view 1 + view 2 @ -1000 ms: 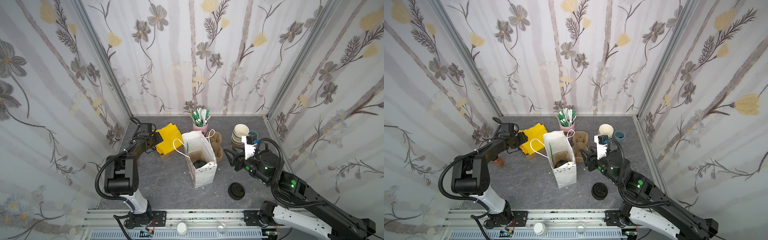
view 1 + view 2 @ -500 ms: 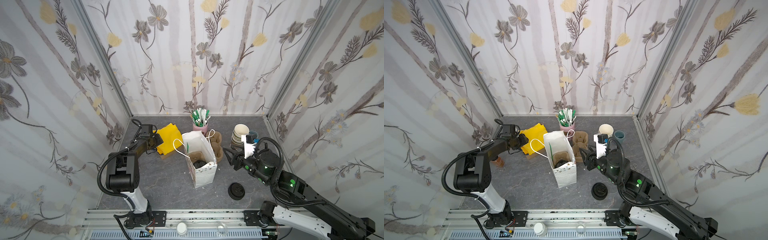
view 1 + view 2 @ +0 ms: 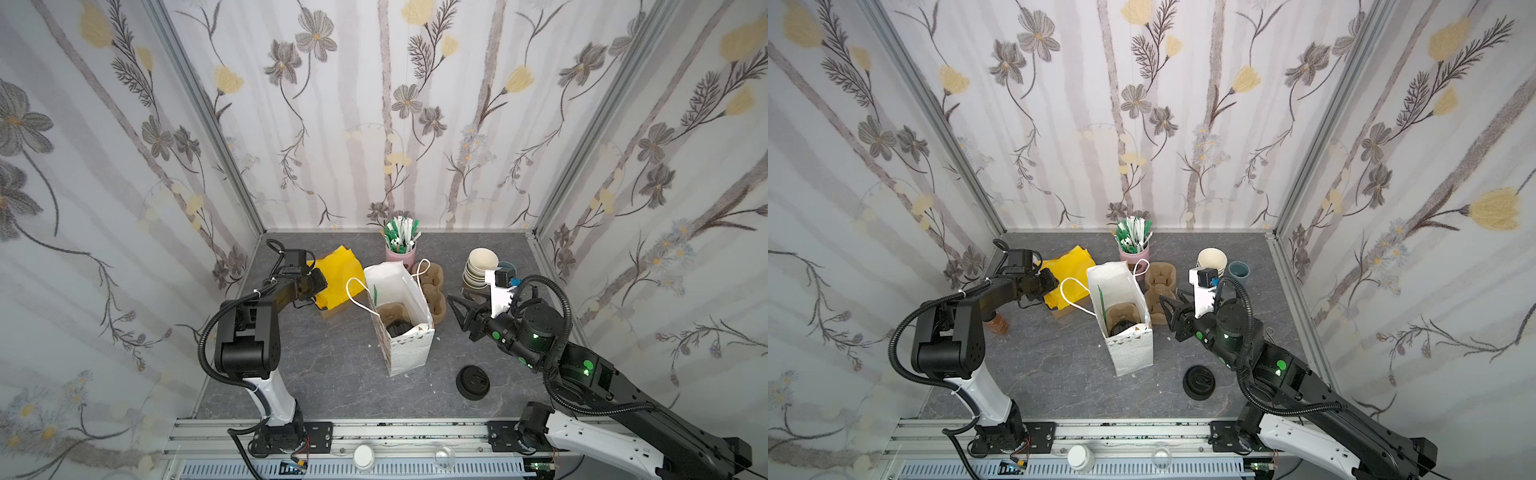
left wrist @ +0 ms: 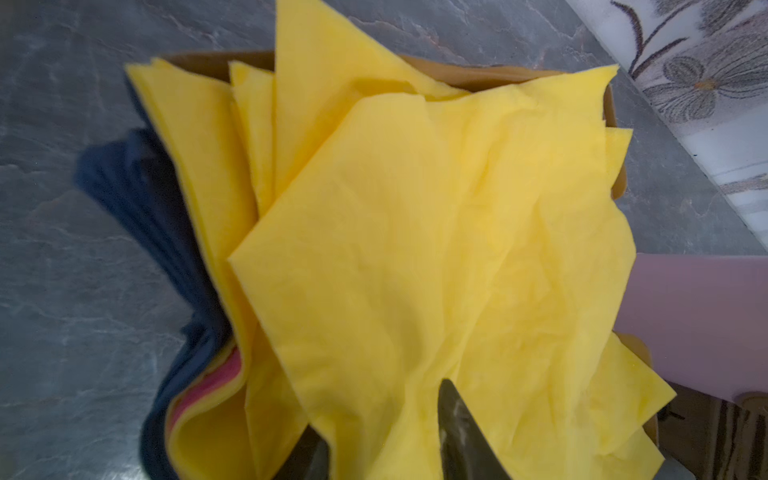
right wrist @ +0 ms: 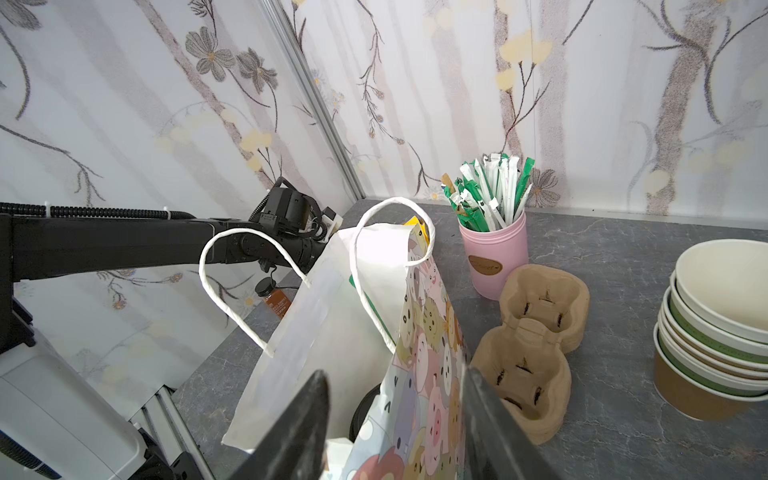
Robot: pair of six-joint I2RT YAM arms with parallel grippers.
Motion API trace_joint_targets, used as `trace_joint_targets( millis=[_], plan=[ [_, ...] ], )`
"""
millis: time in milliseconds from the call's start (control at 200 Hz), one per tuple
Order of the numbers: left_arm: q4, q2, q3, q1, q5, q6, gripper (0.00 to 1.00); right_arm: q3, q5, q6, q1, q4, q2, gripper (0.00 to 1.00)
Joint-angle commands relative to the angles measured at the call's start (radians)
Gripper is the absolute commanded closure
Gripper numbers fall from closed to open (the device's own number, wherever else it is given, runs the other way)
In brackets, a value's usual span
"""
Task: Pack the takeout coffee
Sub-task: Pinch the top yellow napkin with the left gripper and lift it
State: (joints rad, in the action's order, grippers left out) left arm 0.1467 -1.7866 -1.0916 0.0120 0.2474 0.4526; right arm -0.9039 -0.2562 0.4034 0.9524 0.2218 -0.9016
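Both top views look down from high over the front rail (image 3: 374, 432) on nearly the same worktop (image 3: 332, 374), paper bag (image 3: 409, 353) central. The left wrist camera (image 3: 296, 257) hangs close over yellow napkins (image 4: 415, 249) left of the bag, left end effector (image 4: 382, 440) in frame. The right wrist camera (image 3: 503, 277), right of the bag, faces across it toward the back wall (image 5: 582, 83).

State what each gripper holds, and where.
Right gripper: nothing, jaws open. Left gripper: jaws astride an edge of the top yellow napkin; grip cannot be told.
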Motion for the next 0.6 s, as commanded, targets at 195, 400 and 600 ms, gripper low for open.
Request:
trace_joint_targets(
  millis=[195, 400, 600],
  plan=[
    [-0.033, 0.005, -0.004, 0.002, 0.038, 0.013, 0.82, -0.009, 0.007, 0.006, 0.0, -0.022, 0.006, 0.47],
    [-0.081, 0.054, 0.03, 0.002, 0.067, 0.026, 1.0, -0.01, 0.006, 0.006, 0.0, -0.015, 0.013, 0.48],
    [-0.166, 0.167, 0.078, 0.002, 0.1, 0.038, 1.0, -0.016, 0.008, 0.008, 0.0, -0.012, 0.015, 0.47]
  ],
)
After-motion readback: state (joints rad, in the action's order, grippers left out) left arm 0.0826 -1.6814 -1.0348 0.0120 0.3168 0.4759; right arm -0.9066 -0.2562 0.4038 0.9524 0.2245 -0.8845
